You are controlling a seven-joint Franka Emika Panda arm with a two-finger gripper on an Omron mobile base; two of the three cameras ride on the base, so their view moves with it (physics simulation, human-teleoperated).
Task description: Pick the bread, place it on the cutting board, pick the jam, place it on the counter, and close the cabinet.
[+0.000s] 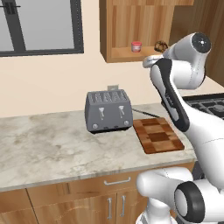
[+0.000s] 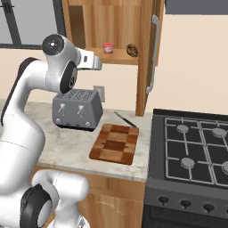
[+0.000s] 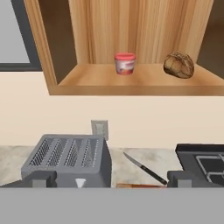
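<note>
Inside cabinet [image 3: 144, 26], bread [image 3: 179, 65] sits beyond spread, empty fingertips [image 3: 40, 178], right of jam [image 3: 125, 63].

The arm [image 1: 175, 96] is glossy white with smooth, rounded links. Its joints are dark grey to black; a round grey cap with small screws shows at the upper right of the left base view. A black band runs along one link. The finger tips [image 3: 38, 179] are dark grey blocks.

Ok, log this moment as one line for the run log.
bread on cabinet shelf | jam beside it | cutting board bare | gripper open
</note>
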